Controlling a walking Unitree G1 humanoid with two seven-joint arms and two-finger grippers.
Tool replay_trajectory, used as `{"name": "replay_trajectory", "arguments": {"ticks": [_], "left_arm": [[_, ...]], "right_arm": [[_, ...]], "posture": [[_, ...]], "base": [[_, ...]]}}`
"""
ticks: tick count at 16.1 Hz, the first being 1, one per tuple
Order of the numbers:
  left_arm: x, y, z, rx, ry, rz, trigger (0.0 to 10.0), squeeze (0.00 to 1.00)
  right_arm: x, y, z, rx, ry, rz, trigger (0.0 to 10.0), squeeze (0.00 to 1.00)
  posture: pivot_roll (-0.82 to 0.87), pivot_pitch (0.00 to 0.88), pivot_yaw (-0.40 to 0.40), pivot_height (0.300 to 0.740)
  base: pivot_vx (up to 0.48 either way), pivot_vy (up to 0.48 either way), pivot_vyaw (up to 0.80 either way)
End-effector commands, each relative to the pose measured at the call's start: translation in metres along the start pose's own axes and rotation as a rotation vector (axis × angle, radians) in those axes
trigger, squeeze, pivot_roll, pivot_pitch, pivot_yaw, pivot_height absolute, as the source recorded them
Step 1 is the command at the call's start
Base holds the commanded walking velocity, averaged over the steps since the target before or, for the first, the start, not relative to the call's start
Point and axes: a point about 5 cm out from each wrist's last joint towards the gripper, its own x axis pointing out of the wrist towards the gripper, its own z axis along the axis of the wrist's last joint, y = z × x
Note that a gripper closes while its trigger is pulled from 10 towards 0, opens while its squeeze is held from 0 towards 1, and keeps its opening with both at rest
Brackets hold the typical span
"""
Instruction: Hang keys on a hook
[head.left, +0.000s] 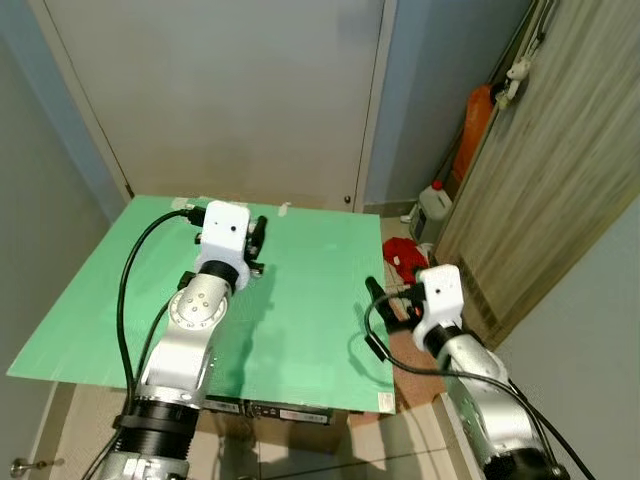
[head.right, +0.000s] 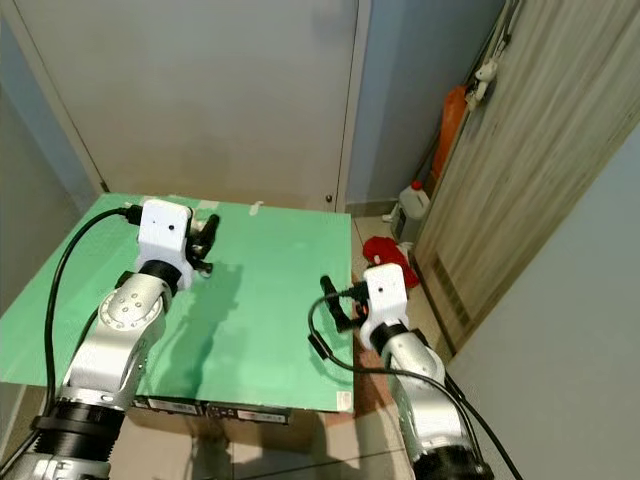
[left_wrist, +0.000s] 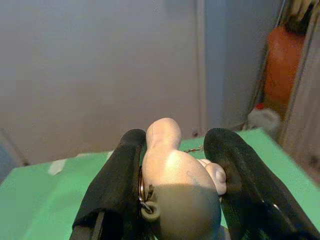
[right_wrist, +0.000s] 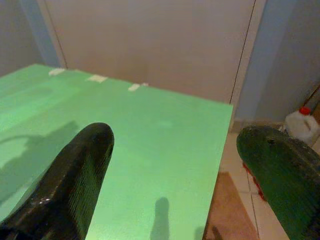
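My left gripper (head.left: 258, 243) is raised over the far part of the green table (head.left: 300, 300) and is shut on a keychain. In the left wrist view the two black fingers (left_wrist: 112, 192) squeeze a pale rounded figure (left_wrist: 177, 185) with a metal key ring (left_wrist: 142, 192) and a thin chain beside it. My right gripper (head.left: 378, 318) hovers at the table's right edge, open, with nothing between its fingers (right_wrist: 75, 175). I cannot make out a hook in any view.
A pale door (head.left: 230, 90) stands behind the table. To the right are a wooden panel wall (head.left: 560, 170), an orange object (head.left: 475, 125), a white jug (head.left: 434, 208) and a red item (head.left: 405, 255) on the tiled floor.
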Motion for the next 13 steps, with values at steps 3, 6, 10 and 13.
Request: {"name": "replay_trajectory", "arguments": {"ticks": [3, 6, 10, 13], "left_arm": [[-0.004, 0.0041, 0.0161, -0.04, -0.111, 0.098, 0.0, 0.0], [-0.0033, 0.004, 0.0154, -0.06, -0.109, 0.096, 0.0, 0.0], [-0.0032, 0.0017, 0.0138, -0.068, -0.108, 0.106, 0.0, 0.0], [-0.0033, 0.0013, 0.0135, -0.072, -0.109, 0.103, 0.0, 0.0]], "right_arm": [[-0.0002, -0.0021, -0.0038, 0.011, -0.002, -0.028, 10.0, 0.0], [0.0014, -0.0027, -0.0039, 0.004, -0.01, -0.024, 10.0, 0.0], [-0.0006, -0.0029, -0.0057, 0.0, -0.01, -0.026, 10.0, 0.0], [-0.0014, -0.0033, -0.0065, -0.002, -0.009, -0.027, 10.0, 0.0]], "posture": [[0.04, 0.0, 0.0, 0.74], [0.03, 0.0, -0.005, 0.74], [0.02, 0.0, -0.003, 0.74], [0.02, 0.0, -0.002, 0.74]], "base": [[0.0, -0.127, 0.0], [0.0, -0.369, 0.0], [0.0, -0.475, 0.0], [0.0, -0.48, 0.0]]}}
